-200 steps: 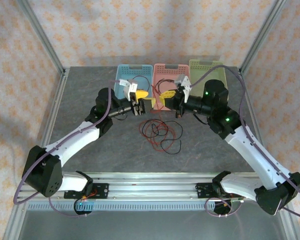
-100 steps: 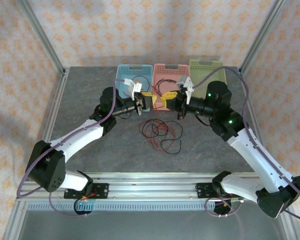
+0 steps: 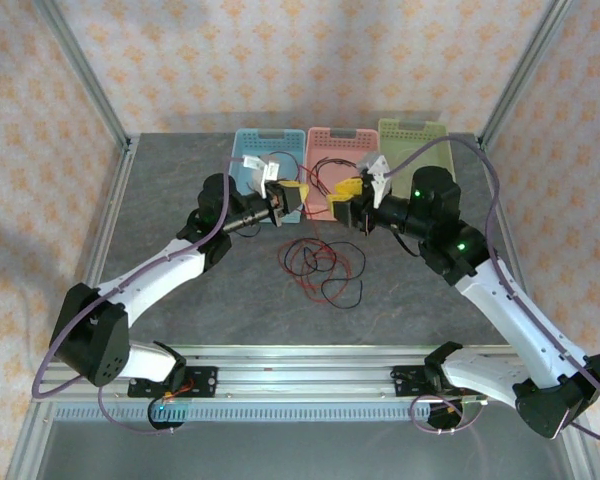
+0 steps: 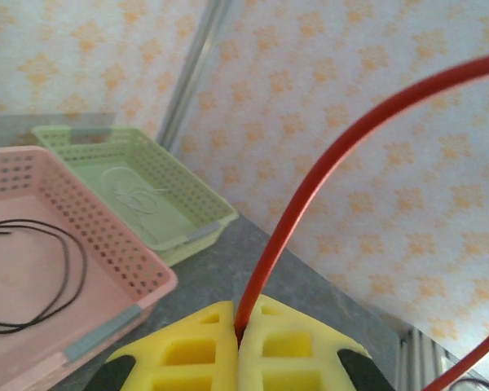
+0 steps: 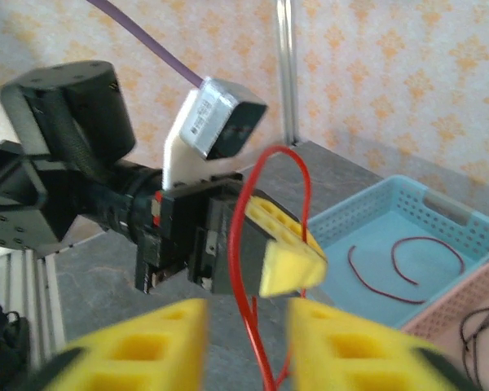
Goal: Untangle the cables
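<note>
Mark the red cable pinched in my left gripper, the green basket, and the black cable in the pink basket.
red cable [image 4: 308, 186], left wrist view, middle of its rising curve.
green basket [image 4: 183, 191], left wrist view, its perforated side wall.
black cable [image 4: 82, 273], left wrist view, right bend of its loop.

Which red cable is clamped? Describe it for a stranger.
Find the pink plastic basket at the table's far edge; the left gripper hangs before it. The red cable rises from its shut yellow pads, unlike the red and dark loops lying on the table.
</note>
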You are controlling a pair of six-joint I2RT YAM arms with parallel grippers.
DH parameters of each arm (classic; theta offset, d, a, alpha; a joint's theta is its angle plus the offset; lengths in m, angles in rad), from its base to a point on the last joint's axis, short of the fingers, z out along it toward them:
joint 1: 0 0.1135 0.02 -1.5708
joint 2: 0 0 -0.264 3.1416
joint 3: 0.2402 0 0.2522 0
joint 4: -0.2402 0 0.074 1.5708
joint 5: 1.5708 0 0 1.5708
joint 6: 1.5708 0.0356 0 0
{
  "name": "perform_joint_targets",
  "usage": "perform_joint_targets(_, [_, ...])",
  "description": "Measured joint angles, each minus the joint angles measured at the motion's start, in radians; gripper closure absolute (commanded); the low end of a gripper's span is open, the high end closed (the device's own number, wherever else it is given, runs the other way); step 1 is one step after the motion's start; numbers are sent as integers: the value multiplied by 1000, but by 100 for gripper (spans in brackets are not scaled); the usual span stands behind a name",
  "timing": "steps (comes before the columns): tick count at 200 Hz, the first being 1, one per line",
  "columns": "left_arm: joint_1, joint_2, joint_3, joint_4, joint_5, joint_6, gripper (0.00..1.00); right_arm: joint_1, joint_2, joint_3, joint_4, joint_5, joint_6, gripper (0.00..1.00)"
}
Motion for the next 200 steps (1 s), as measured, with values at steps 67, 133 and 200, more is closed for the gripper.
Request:
perform_joint_targets(67, [135, 14, 117, -270, -300, -3, 100, 0, -23, -84, 25, 286, 84, 44])
perform_joint_targets(133, [219, 230, 377, -433, -432, -4, 100, 0, 162, -94, 69, 461, 230, 45])
perform_joint_targets(200, [248, 530, 624, -529, -438, -39, 100, 0, 465, 29, 129, 464, 317, 52])
